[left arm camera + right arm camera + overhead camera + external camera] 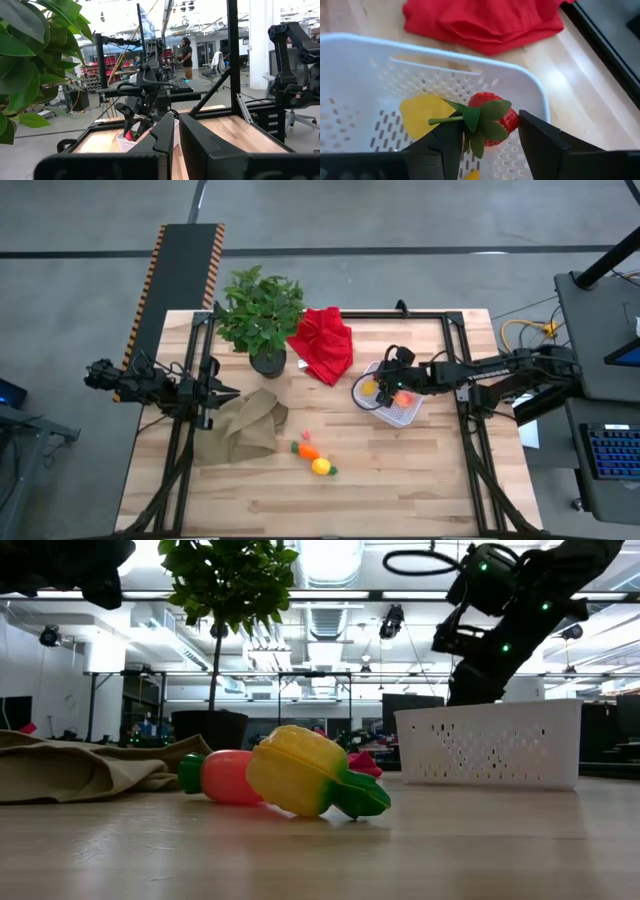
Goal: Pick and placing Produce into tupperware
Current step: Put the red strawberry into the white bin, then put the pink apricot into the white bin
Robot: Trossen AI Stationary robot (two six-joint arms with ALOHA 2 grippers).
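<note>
In the high view the left gripper waits at the table's left edge, just above the tan cloth; its wrist view shows the two dark fingers parted by a narrow gap with nothing between them. Up and to the right of it stands the potted plant, and the red cloth lies just right of the pot. Lower in the frame, near the table's middle, three toy pieces remain on the bare wood: a small pink bit, an orange carrot-like piece and a yellow fruit with a green tip, all well apart from the container. Right of centre sits the white tupperware, just below the red cloth's corner, with a yellow piece inside. The right gripper hangs over it, pinching a toy strawberry between its fingers above the perforated base. Open wood runs along the bottom of the table, and the black frame rails border both sides.
</note>
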